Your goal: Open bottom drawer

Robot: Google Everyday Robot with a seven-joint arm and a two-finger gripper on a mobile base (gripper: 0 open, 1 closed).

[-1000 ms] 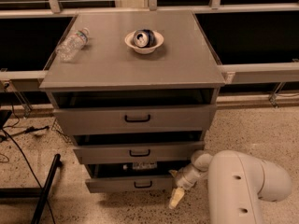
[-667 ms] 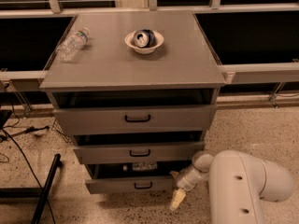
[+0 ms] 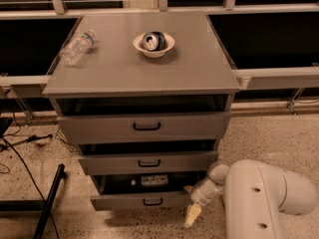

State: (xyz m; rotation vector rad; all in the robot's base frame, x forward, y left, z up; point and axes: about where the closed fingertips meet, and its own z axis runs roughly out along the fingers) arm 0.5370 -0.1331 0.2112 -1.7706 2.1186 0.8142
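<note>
Right, one grey cabinet (image 3: 199,76) fills the middle of the room, on a speckled floor (image 3: 269,138) with dark panels and pale rails behind. One white robot arm (image 3: 264,198) bulks in at the lower right, elbow big and round.

Three drawers, count them, and all three stand a little way out. The top drawer (image 3: 144,127) is the tallest front, the middle drawer (image 3: 148,163) sits under it, and the bottom drawer (image 3: 144,201) is down by the floor, slightly out, with a dark gap above its front. A plastic bottle with a pale label (image 3: 152,179) lies inside.

The gripper (image 3: 190,203) hangs just beside that drawer's right end, low by the floor. Its jaws stand apart and hold nothing, well off the small black handle (image 3: 152,201).

Up top: one white bowl (image 3: 162,51) with one can (image 3: 152,40) lying in it, and one clear plastic bottle (image 3: 77,47) on its side near the left edge. Black cables (image 3: 20,143) trail on the left.
</note>
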